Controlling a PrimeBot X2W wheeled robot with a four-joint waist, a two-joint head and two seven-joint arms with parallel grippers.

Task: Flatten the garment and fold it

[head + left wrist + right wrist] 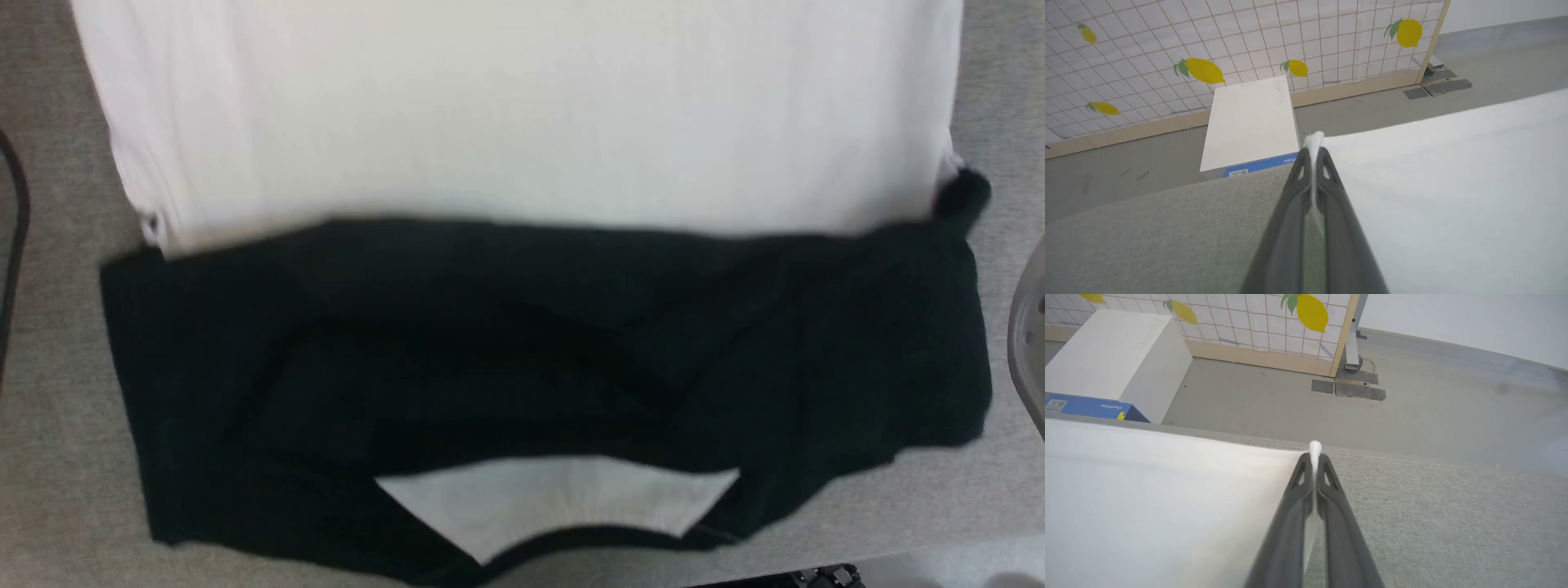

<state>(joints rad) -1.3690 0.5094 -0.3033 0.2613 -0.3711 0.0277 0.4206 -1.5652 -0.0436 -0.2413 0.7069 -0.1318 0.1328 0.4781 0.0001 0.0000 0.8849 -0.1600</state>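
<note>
The garment (522, 122) lies on the grey table, its white body stretched across the top of the head view. Its black sleeves (531, 327) are folded across the near part, above a white patch edged by the black collar trim (571, 537). In the left wrist view my left gripper (1313, 152) is shut on a corner of the white fabric (1453, 183), which spreads out taut to the right. In the right wrist view my right gripper (1314, 456) is shut on the other white corner, with the fabric (1167, 490) spreading left.
The grey cloth-covered table (57, 408) has a far edge just beyond both grippers. Past it on the floor stands a white and blue box (1251, 122) in front of a lemon-patterned tiled screen (1208, 41). A dark cable (16, 212) runs at the table's left.
</note>
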